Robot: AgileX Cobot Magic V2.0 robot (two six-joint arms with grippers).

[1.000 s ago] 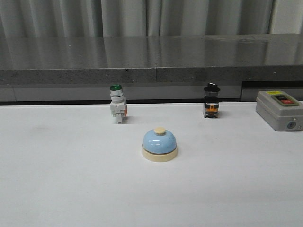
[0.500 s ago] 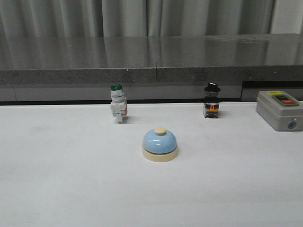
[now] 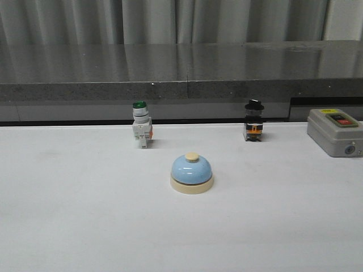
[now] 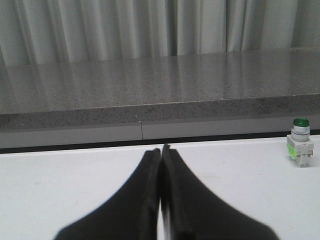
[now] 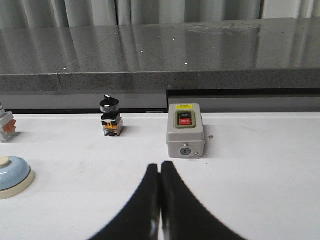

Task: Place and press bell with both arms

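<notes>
Light-blue bell (image 3: 191, 173) upright, button up | left hand (image 4: 161, 150) clenched | right hand (image 5: 160, 166) clenched

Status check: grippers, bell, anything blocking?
Left gripper shut, empty. Right gripper shut, empty. Bell upright on table, untouched. Nothing around it; green-capped switch and black-capped switch stand behind.

The picture's left edge is cutting off the bell (image 5: 14, 176) and a white switch (image 5: 6, 126) in the right wrist view; the grey control box (image 3: 334, 131) is running off the front view's right edge.
</notes>
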